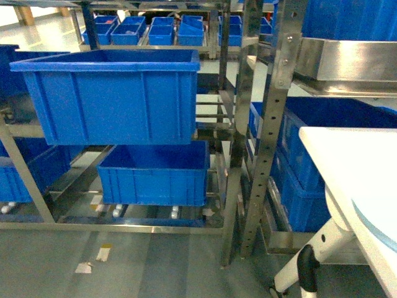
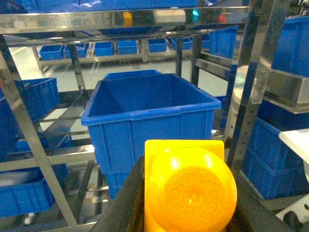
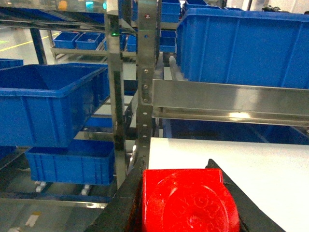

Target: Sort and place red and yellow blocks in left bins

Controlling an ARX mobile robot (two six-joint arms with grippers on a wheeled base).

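Observation:
In the left wrist view my left gripper (image 2: 186, 166) is shut on a glossy yellow block (image 2: 190, 191), a round stud facing the camera. A large deep blue bin (image 2: 149, 113) stands just ahead of it on the rack, open and empty as far as I can see. In the right wrist view my right gripper (image 3: 176, 169) is shut on a red block (image 3: 186, 203), held over the near edge of a white table (image 3: 231, 154). The head view shows the upper blue bin (image 1: 111, 93) and a lower blue bin (image 1: 152, 174) on the left rack. Neither gripper appears in the head view.
Steel rack uprights (image 1: 273, 124) stand between the left bins and the white table (image 1: 347, 161). More blue bins (image 1: 298, 155) fill the right-hand shelves and the far racks. A pale blue plate rim (image 1: 378, 226) shows on the table. Scraps of paper (image 1: 102, 253) lie on the floor.

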